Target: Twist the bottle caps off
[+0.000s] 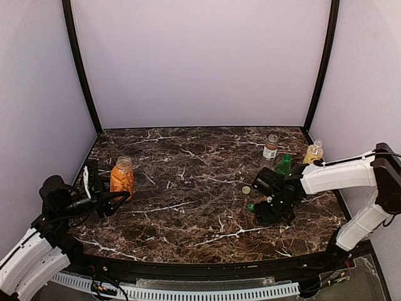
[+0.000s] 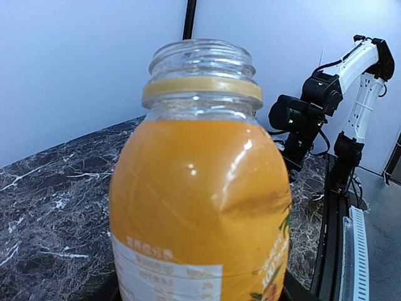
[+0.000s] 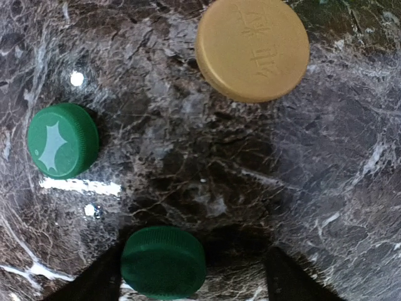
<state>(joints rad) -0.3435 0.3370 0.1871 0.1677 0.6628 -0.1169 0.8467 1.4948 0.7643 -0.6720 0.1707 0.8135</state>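
Note:
The squat orange bottle (image 1: 121,177) is held up off the table at the left with its neck (image 2: 202,63) uncapped, and my left gripper (image 1: 119,195) is shut on its lower body (image 2: 200,207). At the back right stand the brown-label bottle (image 1: 270,147), the green bottle (image 1: 284,165) and the pale yellow bottle (image 1: 313,152). My right gripper (image 3: 191,282) hangs open low over the marble. A loose dark green cap (image 3: 163,261) lies between its fingers, beside the left finger (image 3: 94,282). Farther off lie a green cap with a star mark (image 3: 62,140) and a gold cap (image 3: 252,50).
The marble tabletop (image 1: 188,213) is boxed in by pale walls at the back and sides. In the top view a green cap (image 1: 250,206) and a yellowish cap (image 1: 246,189) lie just left of my right gripper (image 1: 270,210). The right arm (image 2: 313,106) shows beyond the orange bottle.

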